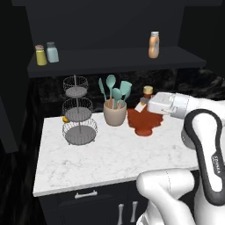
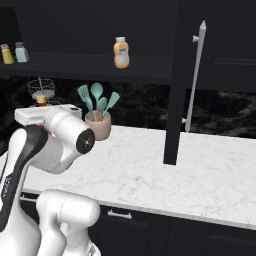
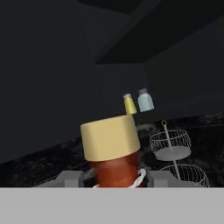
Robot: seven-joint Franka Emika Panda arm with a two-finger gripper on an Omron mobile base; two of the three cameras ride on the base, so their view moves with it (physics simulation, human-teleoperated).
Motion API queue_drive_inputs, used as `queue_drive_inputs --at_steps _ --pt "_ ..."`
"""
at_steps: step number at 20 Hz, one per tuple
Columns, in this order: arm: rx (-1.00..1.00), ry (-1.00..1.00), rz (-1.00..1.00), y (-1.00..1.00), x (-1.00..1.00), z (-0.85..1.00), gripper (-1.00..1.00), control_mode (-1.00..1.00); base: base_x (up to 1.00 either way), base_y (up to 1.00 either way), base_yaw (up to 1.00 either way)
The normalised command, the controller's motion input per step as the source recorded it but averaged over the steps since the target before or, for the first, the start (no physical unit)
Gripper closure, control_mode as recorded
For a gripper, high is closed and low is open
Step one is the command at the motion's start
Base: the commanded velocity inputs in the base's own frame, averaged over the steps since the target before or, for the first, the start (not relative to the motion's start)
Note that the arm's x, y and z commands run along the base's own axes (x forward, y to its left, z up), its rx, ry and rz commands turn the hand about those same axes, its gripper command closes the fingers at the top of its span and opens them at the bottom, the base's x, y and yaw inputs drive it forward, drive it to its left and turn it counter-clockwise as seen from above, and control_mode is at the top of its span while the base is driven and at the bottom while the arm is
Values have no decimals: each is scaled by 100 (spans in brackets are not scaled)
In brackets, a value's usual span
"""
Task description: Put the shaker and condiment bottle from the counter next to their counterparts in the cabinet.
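- Your arm rises from the base, bends at a dark elbow joint, and reaches forward with the white wrist held roughly level over the back of the worktop [image 1: 110,162].
- The end effector [image 3: 114,177] sits at the neck of the condiment bottle [image 1: 143,121], its light grey fingers [image 3: 70,178] on either side of the red neck just under the yellowish cap; the jaws are narrow and closed on that bottle.
- From the left base camera, you see the squat red body of the bottle on the worktop, just right of the beige utensil crock [image 1: 114,113] with its teal spatulas, and the white hand covers the bottle's upper right side.
- The teal shaker [image 1: 52,52] already stands on the cabinet shelf [image 1: 118,61], right beside the yellow shaker [image 1: 41,55] at the shelf's left end; the two look close enough to touch, though you cannot be sure.
- The slim orange bottle [image 1: 154,45] stands alone toward the right of the same shelf, well apart from the shakers.
- A three-tier wire stand [image 1: 78,112] sits at the left back of the worktop, with a small orange item just beside its lower tier.
- From the right base camera, the wrist hides the red bottle, and an open dark cabinet door [image 2: 181,80] with a long silver handle hangs over the worktop.
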Motion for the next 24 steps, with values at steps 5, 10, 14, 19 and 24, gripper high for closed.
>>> queue_drive_inputs --at_steps 5,10,14,19,24 --pt "-15 2 -5 -6 -81 59 100 -100 0 0 0" --pt "-12 0 0 -7 -50 24 100 -100 0 0 0" --pt "0 0 11 2 -8 13 100 -100 0 0 0" --pt "7 0 16 0 20 15 100 -100 0 0 0" --pt "12 1 20 -1 80 -10 100 -100 0 0 0"
